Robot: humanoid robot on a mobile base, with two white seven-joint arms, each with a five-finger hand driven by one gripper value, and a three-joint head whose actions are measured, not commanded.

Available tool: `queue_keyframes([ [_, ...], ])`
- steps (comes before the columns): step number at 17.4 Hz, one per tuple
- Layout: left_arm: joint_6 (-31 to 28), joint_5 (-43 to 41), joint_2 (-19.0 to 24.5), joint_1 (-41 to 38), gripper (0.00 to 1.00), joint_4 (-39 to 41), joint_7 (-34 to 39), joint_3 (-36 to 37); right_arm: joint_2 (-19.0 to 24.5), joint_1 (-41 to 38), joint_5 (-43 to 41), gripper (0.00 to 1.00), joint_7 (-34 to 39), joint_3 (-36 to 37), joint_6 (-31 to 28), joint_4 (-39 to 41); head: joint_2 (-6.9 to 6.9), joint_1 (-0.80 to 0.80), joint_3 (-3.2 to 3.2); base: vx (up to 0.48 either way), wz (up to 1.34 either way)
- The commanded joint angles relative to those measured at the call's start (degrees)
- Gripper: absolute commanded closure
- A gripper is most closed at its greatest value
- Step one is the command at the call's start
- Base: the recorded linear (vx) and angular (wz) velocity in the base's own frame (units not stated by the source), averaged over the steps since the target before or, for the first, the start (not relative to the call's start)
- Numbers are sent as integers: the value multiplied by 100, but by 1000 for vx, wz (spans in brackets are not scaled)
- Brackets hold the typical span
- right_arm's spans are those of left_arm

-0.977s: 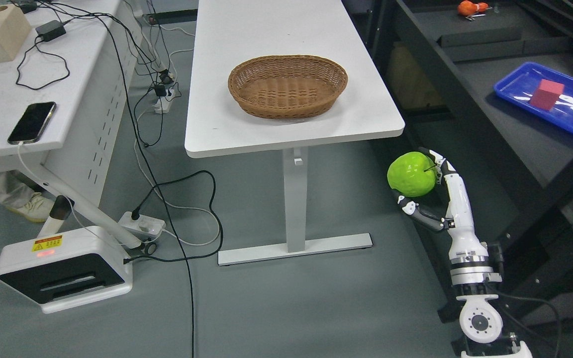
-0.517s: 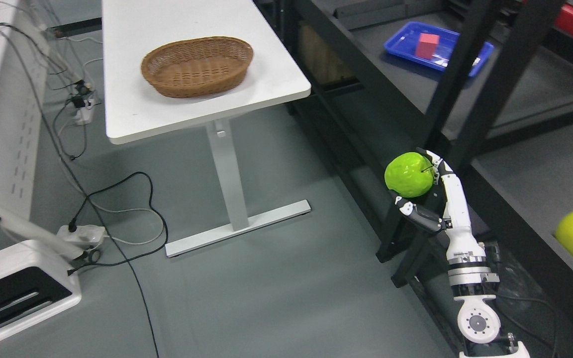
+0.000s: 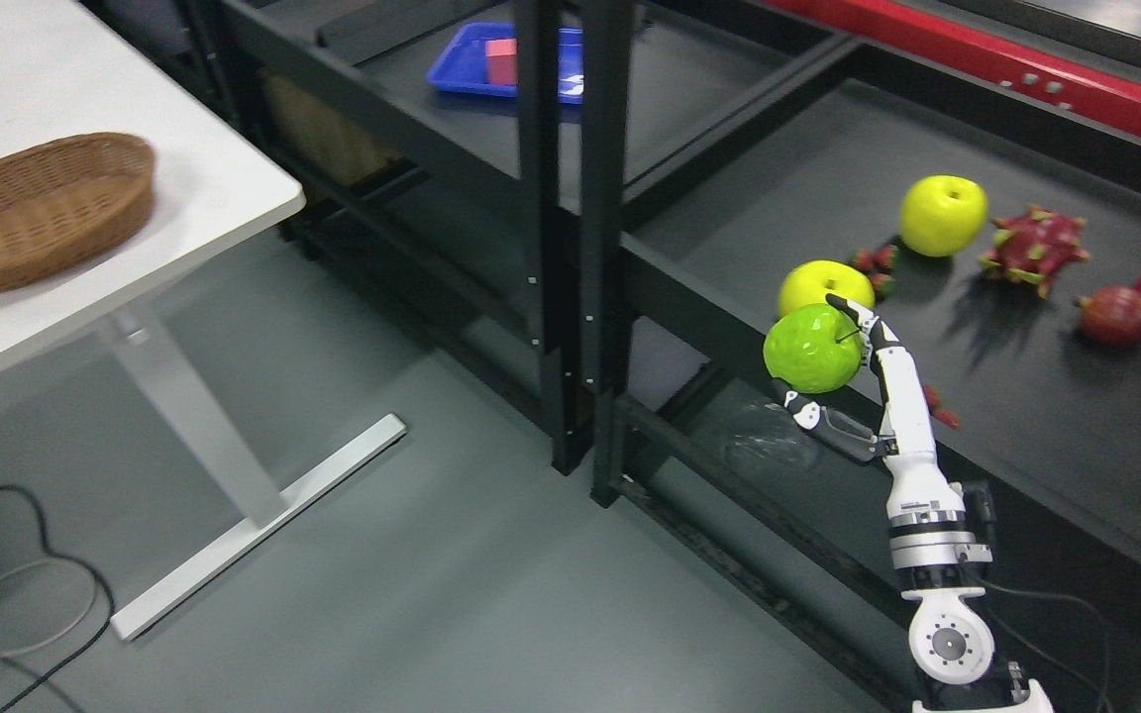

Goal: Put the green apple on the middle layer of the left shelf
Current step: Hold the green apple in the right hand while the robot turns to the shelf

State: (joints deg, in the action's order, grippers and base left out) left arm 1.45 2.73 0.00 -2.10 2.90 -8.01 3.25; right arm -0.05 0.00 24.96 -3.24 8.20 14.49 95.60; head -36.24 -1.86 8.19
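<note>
**Apple held at the shelf edge**

On my screen the right hand [image 3: 853, 381] rises from the lower right, its fingers [image 3: 863, 319] curled over the apple [image 3: 813, 348] and its thumb pressed in from below, so the hand is closed around the fruit. The apple is nearly round, with no clear long axis; its stem points right, toward the fingers. It sits at the upper left of the hand, above the palm, in the air over the front edge of a dark shelf [image 3: 1046, 396]. Just behind it a yellow apple [image 3: 818, 285] lies on that shelf, with a second yellow apple [image 3: 943, 215], a dragon fruit [image 3: 1034, 247] and red fruits [image 3: 1140, 307] further right. A blue tray [image 3: 462, 69] lies on the neighbouring shelf. At left stands a white counter [image 3: 204, 188] carrying a basket [image 3: 36, 213], over grey floor [image 3: 382, 574].
</note>
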Motion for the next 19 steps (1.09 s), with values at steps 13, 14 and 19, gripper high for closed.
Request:
queue_keyframes([
  [13,-4,0,100,-1,0,-8,10,0,-95,158,0,100,8,-20,-16,2,0,0,0,117,-772],
  [14,-4,0,100,-1,0,0,1,0,-95,158,0,100,8,-20,-16,2,0,0,0,255,-579],
  [19,-4,0,100,-1,0,0,1,0,-95,158,9,100,16,-20,-33,2,1,0,0,308,-172],
])
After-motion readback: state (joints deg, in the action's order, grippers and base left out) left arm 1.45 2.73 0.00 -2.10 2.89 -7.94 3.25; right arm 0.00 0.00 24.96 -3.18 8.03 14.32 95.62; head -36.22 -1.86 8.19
